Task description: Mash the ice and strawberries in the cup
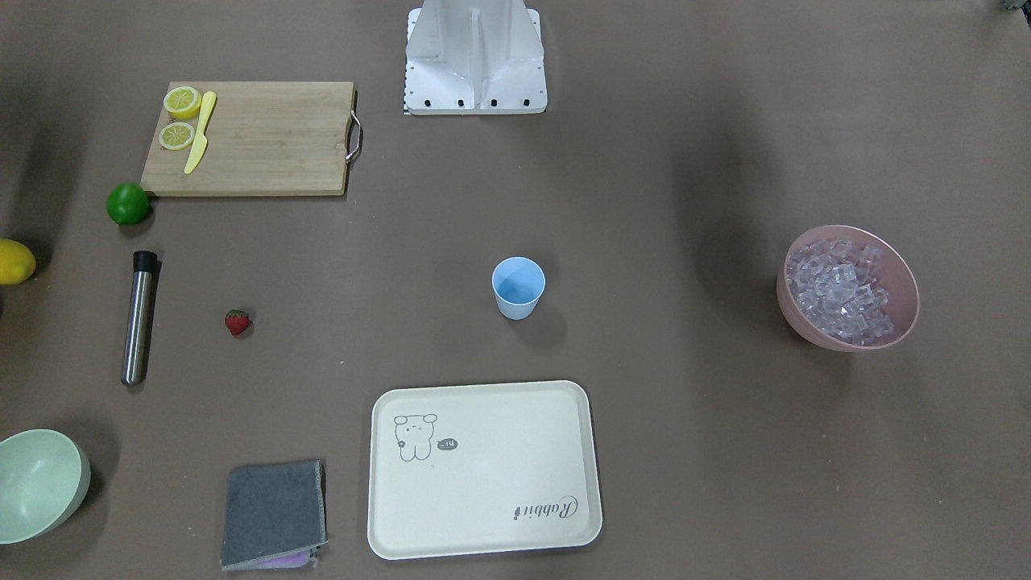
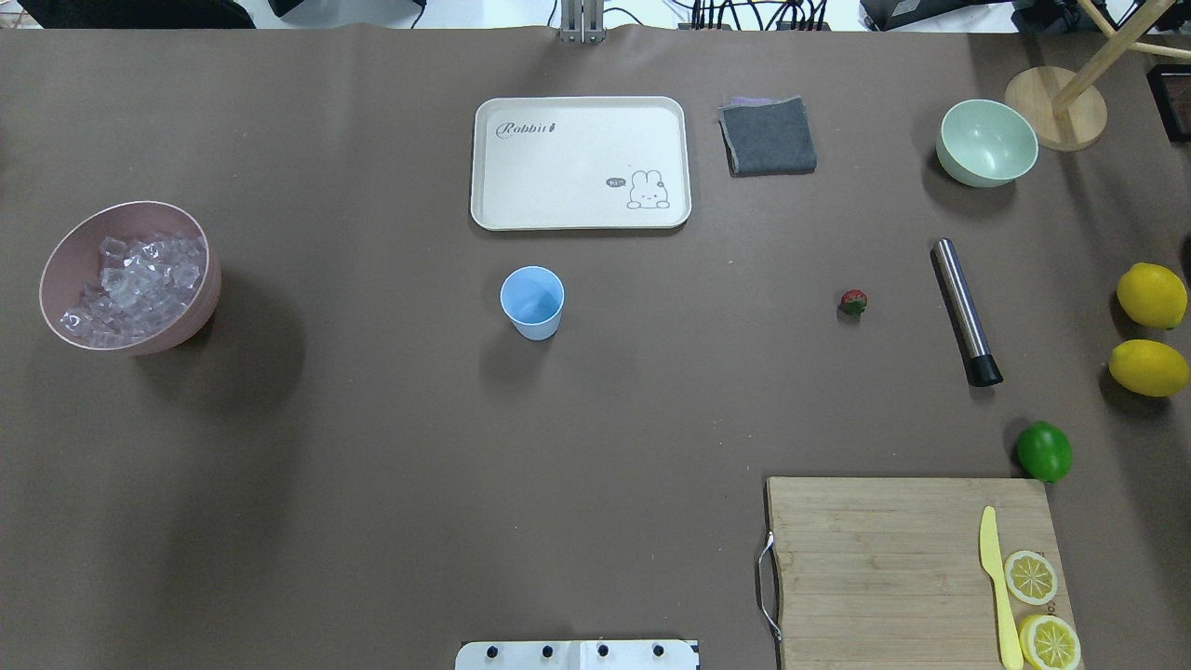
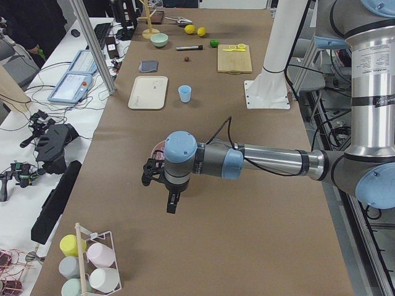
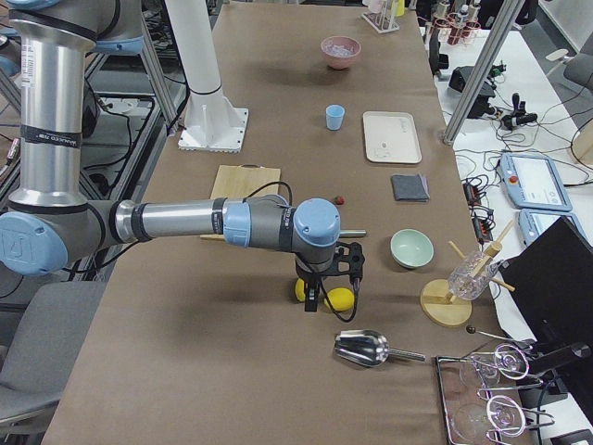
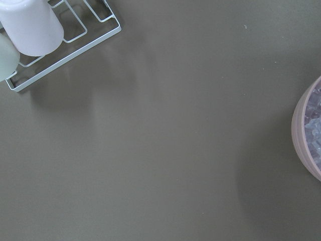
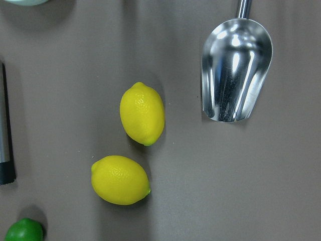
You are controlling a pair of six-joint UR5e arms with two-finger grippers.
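1. We see the cup [image 1: 518, 287] upright mid-desk [image 1: 685, 161], near the cream tray [image 1: 483, 532].
2. The strawberry [image 1: 237, 322] lies well apart from it, near a steel rod [image 1: 138, 322].
3. The ice [image 1: 842, 290] sits piled in the pink bowl [image 1: 793, 316], well apart on the cup's other side.
4. The left claw [image 3: 171, 206] hovers near that bowl and the right claw [image 4: 320, 298] above two lemons [image 4: 339, 298]; both are parted.

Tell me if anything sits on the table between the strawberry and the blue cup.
Nothing visible does. Only bare table lies between the strawberry and the cup; the tray sits off to one side.
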